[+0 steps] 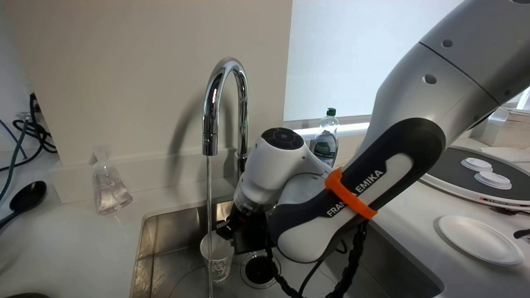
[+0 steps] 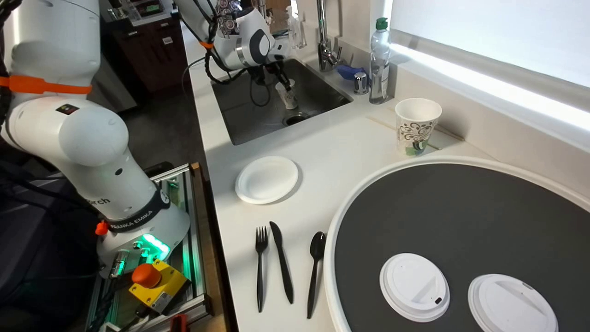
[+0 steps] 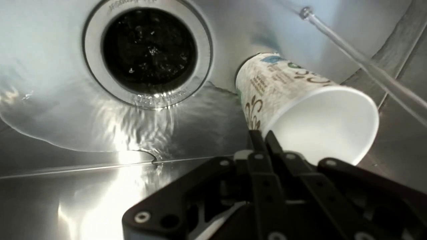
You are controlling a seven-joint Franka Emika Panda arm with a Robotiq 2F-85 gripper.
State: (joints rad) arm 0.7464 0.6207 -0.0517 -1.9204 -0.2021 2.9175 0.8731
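The end effector (image 3: 263, 136) is almost fully closed, pinching the rim of a patterned paper cup (image 3: 283, 86) inside the metal sink (image 1: 178, 227), beside the drain (image 3: 149, 51); a water stream (image 3: 353, 53) from the chrome faucet (image 1: 211, 111) falls near the cup

White plate (image 2: 267, 180) on the tabletop (image 2: 332, 152), black fork (image 2: 261, 240), knife (image 2: 282, 263) and spoon (image 2: 318, 246) nearby, two white lids (image 2: 415, 287) on a round dark tray (image 2: 442, 203), green-capped bottle (image 2: 380, 64) beyond
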